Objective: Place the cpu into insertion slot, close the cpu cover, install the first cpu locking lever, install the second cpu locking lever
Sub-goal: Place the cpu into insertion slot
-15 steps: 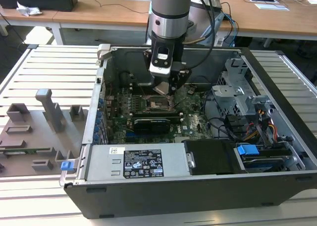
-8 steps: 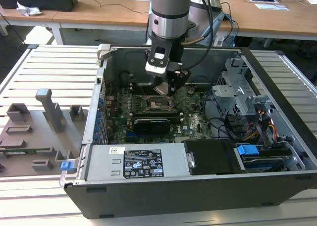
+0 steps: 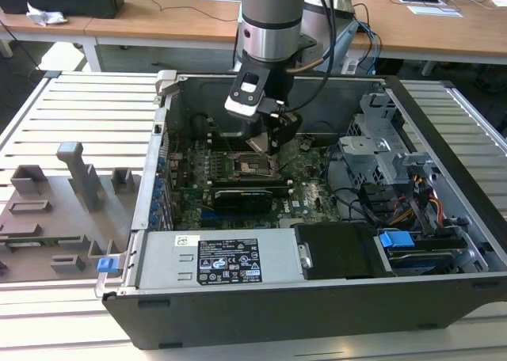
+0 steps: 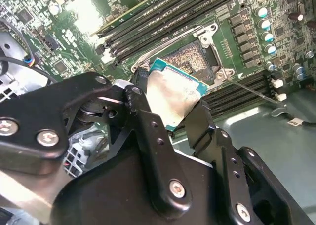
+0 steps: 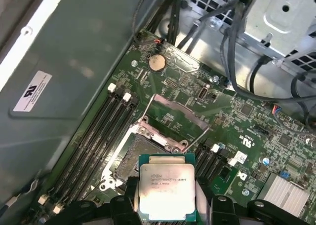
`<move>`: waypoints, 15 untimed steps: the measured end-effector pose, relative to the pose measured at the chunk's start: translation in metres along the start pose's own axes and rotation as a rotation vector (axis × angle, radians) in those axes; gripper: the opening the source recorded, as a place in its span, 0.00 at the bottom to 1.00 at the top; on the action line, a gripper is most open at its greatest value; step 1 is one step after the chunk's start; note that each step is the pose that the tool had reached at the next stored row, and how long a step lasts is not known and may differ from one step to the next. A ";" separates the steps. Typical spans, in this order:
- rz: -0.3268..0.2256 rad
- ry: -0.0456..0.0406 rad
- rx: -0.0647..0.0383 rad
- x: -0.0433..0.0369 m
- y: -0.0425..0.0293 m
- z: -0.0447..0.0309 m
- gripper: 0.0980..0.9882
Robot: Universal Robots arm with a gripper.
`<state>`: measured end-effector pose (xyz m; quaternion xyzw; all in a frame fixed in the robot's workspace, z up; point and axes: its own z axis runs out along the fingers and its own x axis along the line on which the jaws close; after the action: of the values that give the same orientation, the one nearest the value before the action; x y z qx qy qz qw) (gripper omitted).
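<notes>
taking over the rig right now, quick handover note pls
Claw: shut on the cpu, gripping its edges.
Slot: empty, with the cpu held just above it.
Cover: raised open at the slot's edge.
Done: cpu is in the claw and over the slot.
Left: cpu not yet seated, cover not closed, levers not locked.

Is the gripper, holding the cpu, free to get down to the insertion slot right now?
Probably yes. The gripper holds the cpu close above the insertion slot, whose dark centre lies bare; the cpu cover seems swung up off it, and nothing sits between them.
</notes>
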<state>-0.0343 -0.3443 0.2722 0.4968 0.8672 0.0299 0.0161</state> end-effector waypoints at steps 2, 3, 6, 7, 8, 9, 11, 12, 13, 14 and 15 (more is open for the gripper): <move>0.031 -0.0034 0.001 0.0000 0.0000 0.0000 0.50; 0.053 -0.0059 0.001 0.0000 0.0000 0.0001 0.50; 0.101 -0.0112 0.002 0.0000 0.0000 0.0002 0.50; 0.109 -0.0121 0.003 0.0000 0.0000 0.0002 0.50; 0.116 -0.0128 0.003 0.0000 0.0000 0.0002 0.50; 0.130 -0.0144 0.003 0.0000 0.0000 0.0003 0.50; 0.156 -0.0173 0.004 0.0000 0.0000 0.0003 0.50; 0.170 -0.0188 0.004 0.0000 0.0000 0.0003 0.50; 0.182 -0.0201 0.004 0.0000 0.0000 0.0003 0.50; 0.189 -0.0210 0.004 0.0000 0.0000 0.0003 0.50; 0.196 -0.0218 0.005 0.0000 0.0000 0.0003 0.50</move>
<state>-0.0343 -0.3443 0.2718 0.5797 0.8142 0.0239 0.0213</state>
